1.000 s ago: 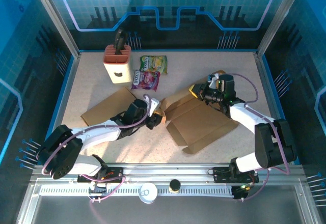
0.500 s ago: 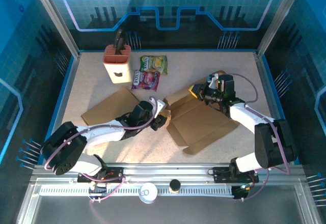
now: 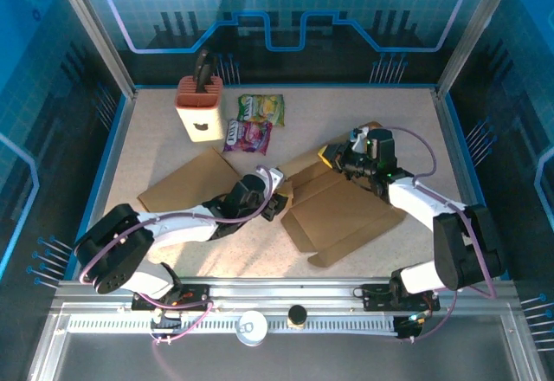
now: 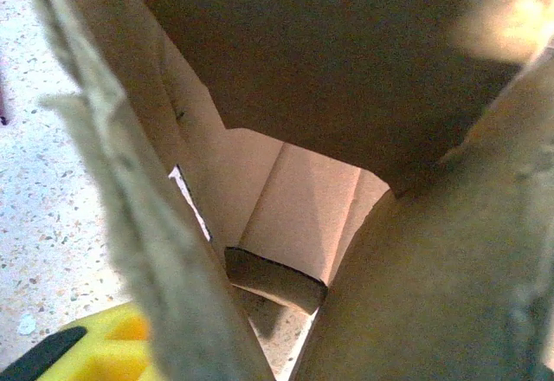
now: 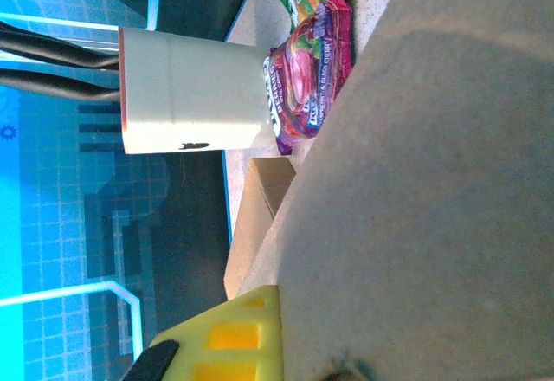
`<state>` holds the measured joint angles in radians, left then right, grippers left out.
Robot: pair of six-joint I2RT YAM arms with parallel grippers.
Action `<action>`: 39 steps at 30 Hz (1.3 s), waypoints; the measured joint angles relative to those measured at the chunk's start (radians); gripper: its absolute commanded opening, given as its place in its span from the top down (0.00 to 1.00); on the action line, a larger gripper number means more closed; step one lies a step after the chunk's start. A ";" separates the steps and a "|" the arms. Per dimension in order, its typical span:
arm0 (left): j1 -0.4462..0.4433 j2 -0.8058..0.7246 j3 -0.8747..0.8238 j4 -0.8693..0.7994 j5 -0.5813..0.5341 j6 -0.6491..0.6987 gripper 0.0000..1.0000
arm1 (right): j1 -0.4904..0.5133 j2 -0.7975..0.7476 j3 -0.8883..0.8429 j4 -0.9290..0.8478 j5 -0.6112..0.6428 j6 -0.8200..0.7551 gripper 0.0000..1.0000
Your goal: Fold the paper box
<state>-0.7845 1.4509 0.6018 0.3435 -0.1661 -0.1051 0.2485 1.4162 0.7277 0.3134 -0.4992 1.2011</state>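
Robot lab cell: aluminium frame point(image 3: 95, 30), blue printed walls point(image 3: 363, 0), speckled table point(image 3: 363, 121).

Take the paper box point(image 3: 346, 216) as your mark: cardboard sheet point(image 3: 186, 182) lies left, snack bags point(image 3: 248, 136) and knife block point(image 3: 199, 113) behind-left.

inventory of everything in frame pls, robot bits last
paper box: 1, brown, lying unfolded, centre-right
cardboard sheet: 1, brown, flat, left of the box
knife block: 1, cream with orange top, back left
green-yellow snack packet: 1, back centre
purple snack packet: 1, just in front of it
table: 1, speckled beige
left claw: 1, at box's left flap
right claw: 1, yellow pads, shut, at box's far corner
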 measured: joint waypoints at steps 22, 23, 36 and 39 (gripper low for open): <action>-0.071 0.095 0.033 0.069 -0.257 -0.169 0.59 | 0.072 -0.064 -0.073 0.064 0.167 0.098 1.00; -0.072 0.101 0.036 0.072 -0.272 -0.179 0.59 | 0.074 -0.064 -0.073 0.066 0.168 0.101 1.00; -0.078 0.173 0.087 0.080 -0.418 -0.257 0.63 | 0.088 -0.048 -0.087 0.135 0.187 0.127 1.00; -0.078 0.182 0.090 0.090 -0.430 -0.263 0.59 | 0.091 -0.037 -0.087 0.147 0.196 0.131 1.00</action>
<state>-0.8623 1.6333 0.6914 0.4332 -0.5964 -0.3679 0.3393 1.3788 0.6407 0.4606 -0.3035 1.3319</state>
